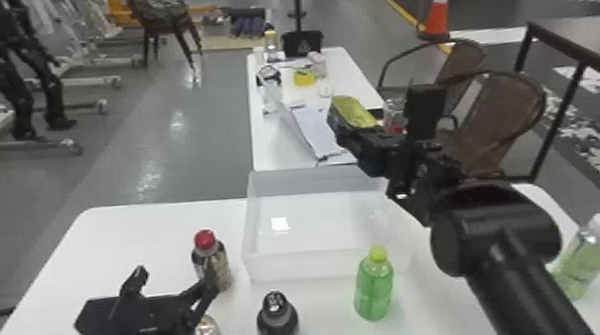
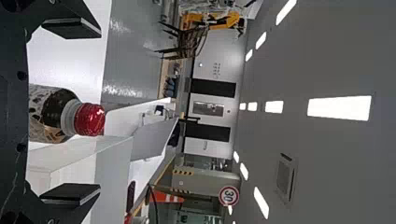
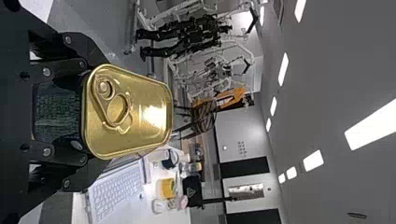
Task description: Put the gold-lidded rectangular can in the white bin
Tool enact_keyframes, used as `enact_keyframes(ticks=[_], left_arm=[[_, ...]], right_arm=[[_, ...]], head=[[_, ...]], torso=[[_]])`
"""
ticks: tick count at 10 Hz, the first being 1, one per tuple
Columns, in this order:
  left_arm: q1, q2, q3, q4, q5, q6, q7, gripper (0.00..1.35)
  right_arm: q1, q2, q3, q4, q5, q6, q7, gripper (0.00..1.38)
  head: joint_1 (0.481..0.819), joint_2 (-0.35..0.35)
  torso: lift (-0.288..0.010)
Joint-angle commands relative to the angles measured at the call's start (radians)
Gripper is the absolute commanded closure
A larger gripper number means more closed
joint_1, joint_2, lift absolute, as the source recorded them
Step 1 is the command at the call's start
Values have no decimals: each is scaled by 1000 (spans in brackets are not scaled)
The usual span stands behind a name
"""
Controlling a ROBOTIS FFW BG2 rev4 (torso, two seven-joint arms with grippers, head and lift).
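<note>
1. Head view: the white bin [image 1: 315, 265] sits mid-frame; right of upper centre, the right gripper [image 1: 361, 130] pinches the gold-lidded rectangular can [image 1: 354, 110] between its fingers.
2. Lower left, the left gripper [image 1: 175, 279] has its fingers spread near a capped red-topped bottle [image 1: 211, 264].
3. Lower right, a capped green bottle [image 1: 373, 289] stands before the bin.

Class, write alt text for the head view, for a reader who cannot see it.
The robot's right gripper holds the gold-lidded can raised, seen past the far right part of a white bin on a white table. The open left gripper is near a red-capped bottle; a green bottle stands before the bin.
</note>
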Motion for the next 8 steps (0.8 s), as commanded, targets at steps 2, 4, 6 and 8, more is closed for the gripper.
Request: enact_keyframes(ticks=[2, 4, 6, 8], left_arm=[[-6, 10, -9, 5, 8, 3, 0, 140], [-8, 12, -10, 5, 11, 5, 0, 140], [-9, 13, -12, 5, 14, 8, 0, 140], [-12, 21, -18, 6, 22, 11, 0, 140]], right_arm=[[-89, 1, 138, 117, -68, -24, 0, 1010], [-106, 1, 226, 149, -139, -4, 0, 1010], [-108, -9, 308, 152, -223, 54, -12, 1010], [-92, -22, 351, 135, -260, 66, -72, 1010]], head=[[549, 0], [549, 0], [549, 0], [549, 0]], torso=[[-100], [-100], [-100], [-100]])
